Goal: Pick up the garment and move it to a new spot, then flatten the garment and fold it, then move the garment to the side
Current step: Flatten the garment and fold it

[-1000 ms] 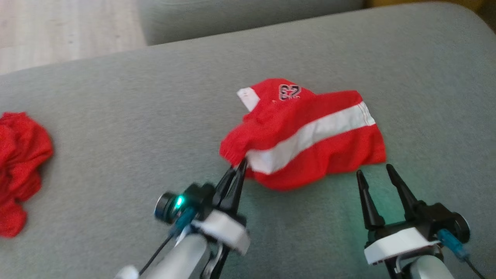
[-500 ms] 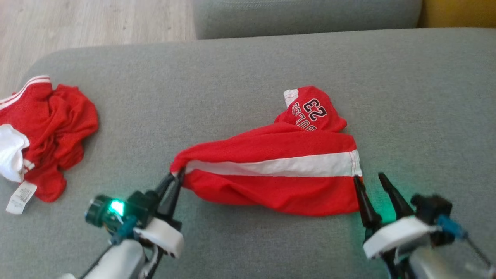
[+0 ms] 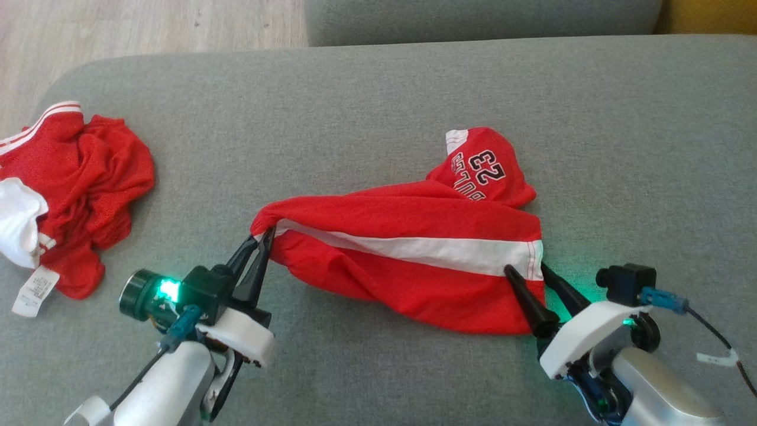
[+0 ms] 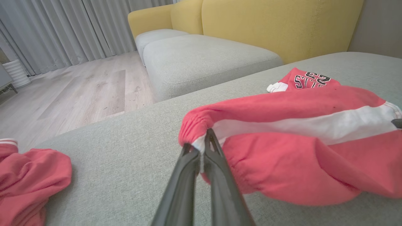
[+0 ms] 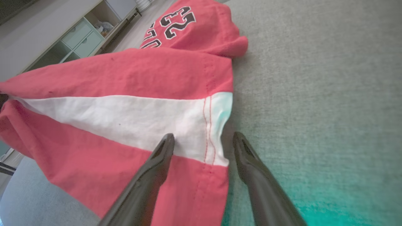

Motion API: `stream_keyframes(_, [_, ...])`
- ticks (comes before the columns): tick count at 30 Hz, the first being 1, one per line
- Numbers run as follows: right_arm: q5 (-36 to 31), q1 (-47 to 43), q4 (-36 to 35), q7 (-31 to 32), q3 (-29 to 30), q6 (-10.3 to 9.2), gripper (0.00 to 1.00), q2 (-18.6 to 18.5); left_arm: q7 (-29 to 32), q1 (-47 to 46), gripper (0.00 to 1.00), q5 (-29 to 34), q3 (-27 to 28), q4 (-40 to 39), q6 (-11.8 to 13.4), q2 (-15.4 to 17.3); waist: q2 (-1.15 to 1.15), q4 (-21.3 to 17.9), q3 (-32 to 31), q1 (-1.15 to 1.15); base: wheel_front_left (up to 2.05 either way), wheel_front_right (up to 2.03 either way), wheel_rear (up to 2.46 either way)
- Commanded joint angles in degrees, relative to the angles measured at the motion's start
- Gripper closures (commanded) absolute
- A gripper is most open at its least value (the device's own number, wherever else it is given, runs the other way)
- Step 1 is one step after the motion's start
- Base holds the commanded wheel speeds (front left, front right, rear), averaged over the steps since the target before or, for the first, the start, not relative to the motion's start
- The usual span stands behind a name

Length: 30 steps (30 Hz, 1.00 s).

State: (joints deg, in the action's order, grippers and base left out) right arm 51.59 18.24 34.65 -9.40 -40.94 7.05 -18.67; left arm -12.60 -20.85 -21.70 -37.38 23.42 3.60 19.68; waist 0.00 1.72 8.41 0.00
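At the far left of the head view, a crumpled red pile (image 3: 83, 171) lies on the grey cushion (image 3: 378, 100), with a white label (image 3: 35, 290) at its lower edge. More of this pile shows than a second ago, but that is because the camera turned.

At the lower left, the left gripper (image 3: 260, 239) is pinched tight on the gathered end of the red shorts (image 3: 414, 284). The left wrist view shows its two tips (image 4: 205, 138) pressed together on that bunched end (image 4: 298, 157). A second ago it held the same end the same way.

In the middle of the head view, the shorts stretch out long from the left gripper to the right one. A second ago they were a short, bunched heap. The white stripe (image 3: 414, 248) now runs almost flat across them. The flap with the number 23 (image 3: 488, 165) sticks up behind, at the upper right of the shorts.

At the lower right, the right gripper (image 3: 526, 268) has its fingers spread wide and is not holding anything. Half a second ago its tips were at the right edge of the shorts. Now one finger lies over the cloth and the other lies beside the edge, over the cushion. In the right wrist view the stitched end of the shorts (image 5: 110, 72) sits between the two tips (image 5: 203, 135), right at the white stripe.
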Motion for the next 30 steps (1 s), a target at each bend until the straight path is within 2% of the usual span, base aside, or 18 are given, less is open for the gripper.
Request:
stream_keyframes(1, [0.72,1.15,-1.44,-1.23,-1.42,0.44,0.56,-1.20,-0.07,-2.31,1.00,-0.21,2.00,-1.35,0.57,1.90,0.00,-0.17,-0.12,0.00,0.00,0.00,0.00])
stream_keyframes(2, [1.26,1.27,-1.73,-2.05,-2.30,0.44,0.85,-1.62,-0.06,-2.24,1.00,-0.26,1.94,-1.39,0.61,1.92,0.00,-0.32,-0.19,0.00,0.00,0.00,0.00])
stream_keyframes(3, [1.71,1.40,-2.01,-2.83,-3.08,0.44,1.00,-2.01,-0.07,-2.16,1.00,-0.31,1.90,-1.44,0.62,1.96,0.00,-0.52,-0.28,0.00,0.00,0.00,0.00])
stream_keyframes(9, [2.78,3.19,-3.94,-5.25,-5.58,0.44,1.00,-3.99,0.00,-2.21,1.00,-0.39,1.95,-2.29,0.70,3.00,0.00,-2.31,-0.68,0.00,0.00,0.00,0.00])
stream_keyframes(12, [2.37,4.58,-5.79,-5.53,-4.60,0.44,1.00,-5.18,-0.10,-2.80,1.00,-0.27,2.18,-3.74,0.79,3.63,0.00,-3.24,-0.64,0.00,0.00,0.00,0.00])
stream_keyframes(15, [0.89,5.99,-10.27,-5.57,0.97,0.44,1.00,-6.72,0.40,-4.31,1.00,-0.35,2.52,-6.99,0.16,4.62,0.00,-4.41,-0.04,0.00,0.00,0.00,0.00])
stream_keyframes(18, [-2.31,7.71,-15.99,-5.58,8.84,0.44,1.00,-10.04,2.95,-7.71,1.00,-0.56,3.10,-11.84,-1.30,6.44,0.00,-5.68,0.94,0.00,0.00,0.00,0.00])
stream_keyframes(23, [-9.28,12.90,-23.71,-5.59,21.51,0.44,1.00,-16.57,10.00,-19.45,1.00,1.31,3.27,-20.08,-5.66,10.06,0.00,-7.43,3.74,0.00,0.00,0.00,0.00])
stream_keyframes(24, [-9.28,12.90,-23.71,-5.59,21.51,0.44,1.00,-16.57,10.00,-19.45,1.00,1.31,3.27,-20.08,-5.66,10.06,0.00,-7.43,3.74,0.00,0.00,0.00,0.00])
stream_keyframes(27, [-12.39,19.09,-24.67,-4.37,24.44,0.44,1.00,-20.17,13.59,-29.36,1.00,3.27,2.44,-21.80,-8.30,10.32,0.00,-8.19,6.29,0.00,0.00,0.00,0.00])
stream_keyframes(30, [-14.22,27.44,-23.39,-1.80,25.08,0.44,1.00,-21.72,14.15,-39.81,1.00,3.28,0.70,-18.84,-10.17,7.81,0.00,-8.42,9.71,0.00,0.00,0.00,0.00])
